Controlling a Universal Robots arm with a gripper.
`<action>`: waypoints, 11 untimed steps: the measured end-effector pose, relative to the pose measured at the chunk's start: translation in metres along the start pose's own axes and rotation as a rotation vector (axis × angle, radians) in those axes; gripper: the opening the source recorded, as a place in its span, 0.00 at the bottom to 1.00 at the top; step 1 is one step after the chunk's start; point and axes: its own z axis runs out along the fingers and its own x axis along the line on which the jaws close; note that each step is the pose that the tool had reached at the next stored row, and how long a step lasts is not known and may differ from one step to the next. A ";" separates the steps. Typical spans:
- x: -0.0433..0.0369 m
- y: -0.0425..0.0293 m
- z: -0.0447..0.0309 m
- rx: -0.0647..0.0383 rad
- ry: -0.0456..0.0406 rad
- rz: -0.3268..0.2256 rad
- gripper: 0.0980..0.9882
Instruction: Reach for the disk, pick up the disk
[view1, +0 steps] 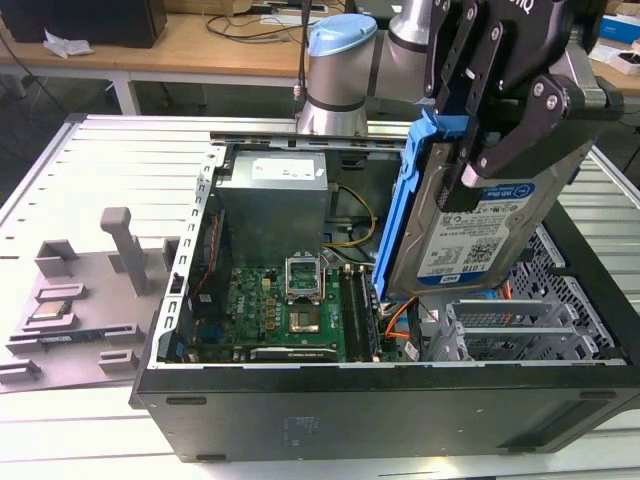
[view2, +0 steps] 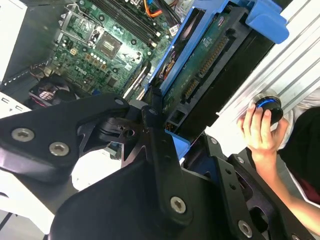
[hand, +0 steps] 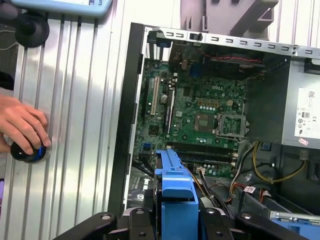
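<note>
Fingers (view1: 500, 120) clamped on the disk (view1: 480, 215), I hold it upright above the open computer case (view1: 380, 410) in the exterior view. Second wrist view: its circuit-board side (view2: 205, 65) faces me, a person's hand (view2: 260, 127) on a knob (view2: 268, 106) nearby. First wrist view: blue bracket (hand: 175, 175) over the motherboard (hand: 200, 110).

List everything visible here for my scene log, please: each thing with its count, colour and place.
disk: one, silver with white-and-blue label in a blue bracket, held tilted above the open case.
computer case: one, black, lying open on the slatted table.
motherboard: one, green, on the case floor.
power-supply box: one, grey, at the case's far end.
cables: several, yellow and orange, inside the case beside the power-supply box.
drive cage: one, grey perforated metal, under the disk.
slatted table: one, silver, under everything.
grey fixture: one, on the table at the exterior view's left.
person's hand: one, resting on a round black knob on the table.
gripper: one, black, clamped on the disk.
</note>
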 end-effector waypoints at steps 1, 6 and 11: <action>0.0015 0.0001 0.0000 0.000 0.0001 0.000 0.30; 0.0115 0.0011 0.0001 0.000 0.0001 0.000 0.30; 0.0214 0.0020 0.0002 0.000 0.0001 0.000 0.30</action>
